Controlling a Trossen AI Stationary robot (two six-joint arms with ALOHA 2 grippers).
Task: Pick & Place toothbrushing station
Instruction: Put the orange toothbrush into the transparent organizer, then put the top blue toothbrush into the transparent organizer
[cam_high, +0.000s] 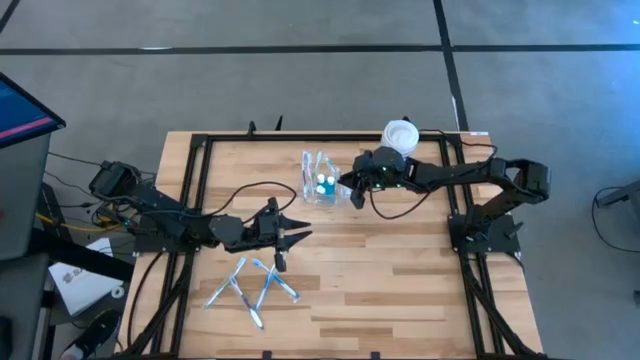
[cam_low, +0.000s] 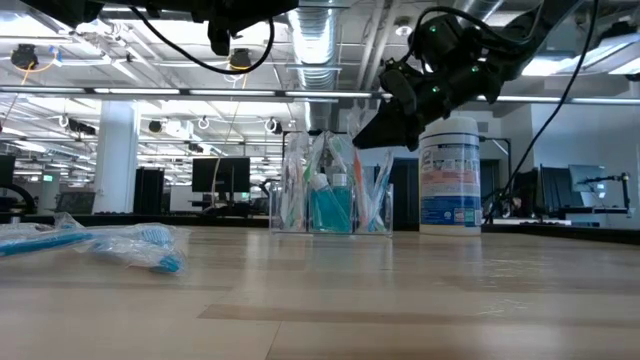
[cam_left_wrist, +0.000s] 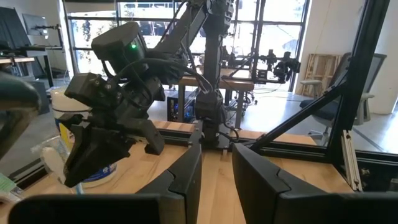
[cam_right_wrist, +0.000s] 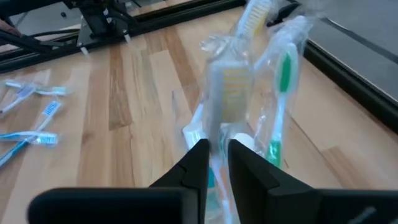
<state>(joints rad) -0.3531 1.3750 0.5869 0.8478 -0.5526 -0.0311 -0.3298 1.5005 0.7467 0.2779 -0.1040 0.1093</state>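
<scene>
From above, toothbrushing station (cam_high: 321, 178) on the counter (cam_high: 400, 270), beside white jar (cam_high: 400, 134); right end effector (cam_high: 352, 188) touching it. Above the counter, left end effector (cam_high: 298, 236) nearly clenched, empty. Right wrist: fingers narrowly parted, grip unclear.

Table (cam_high: 400, 290), centre of frame: pale wood planks, smooth, faint sheen. Black matt metal frame (cam_high: 190, 200) along its edges. Toothbrushing station (cam_low: 330, 195): clear, glossy plastic. White jar (cam_low: 450, 180), upper right: smooth plastic, blue label. Toothbrushes (cam_high: 250, 285), lower left: crinkly clear wrap. Both grippers: dark matt plastic.
</scene>
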